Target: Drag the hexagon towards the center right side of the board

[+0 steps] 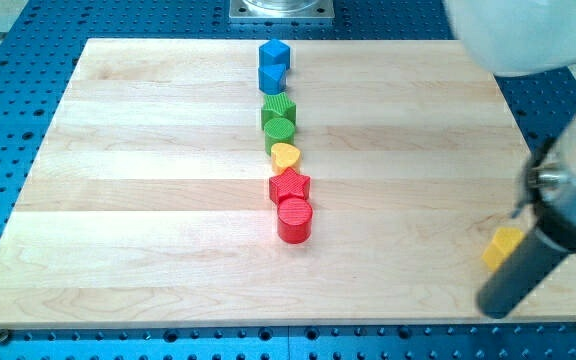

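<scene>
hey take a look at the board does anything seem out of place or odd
One thing stands out: a yellow block sits alone near the view's lower right, far from the tidy column of blue, green, yellow and red blocks down the middle. The dark rod partly covers it, so its shape is unclear. My tip is just below it. Nothing looks damaged.

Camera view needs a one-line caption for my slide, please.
My tip sits just below a yellow block near the wooden board's right edge, far from the central column of coloured blocks.
</scene>
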